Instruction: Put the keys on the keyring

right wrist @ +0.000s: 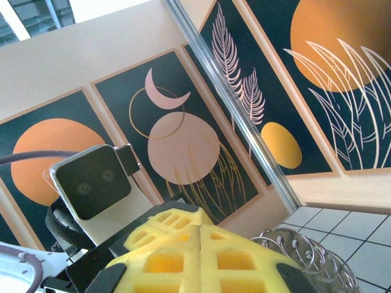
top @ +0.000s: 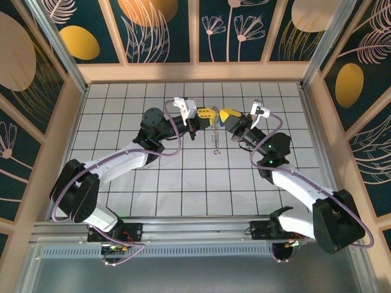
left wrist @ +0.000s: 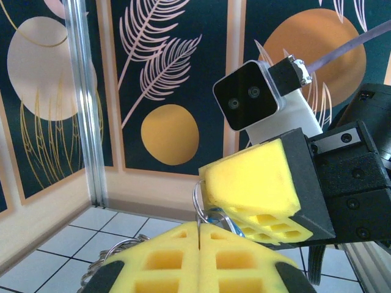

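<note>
Centrally, left hand (top: 208, 113), right hand (top: 228, 115) closed at keyring (top: 214, 139), off walls (top: 195, 72).

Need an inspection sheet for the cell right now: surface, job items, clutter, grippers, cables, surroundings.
Surface: white tiled table, dark grid lines.
Job's things: keyring held up between the grippers, its metal pieces dangling; blue key by the ring's wire, under the right gripper's pads.
Clutter: nothing seen.
Grippers: left gripper shut on the keyring's wire; right gripper shut, what it pinches unclear.
Cables: purple cables looped along both arms.
Surroundings: wood-framed wall panels with leaf and circle prints; metal rail at the near edge.
</note>
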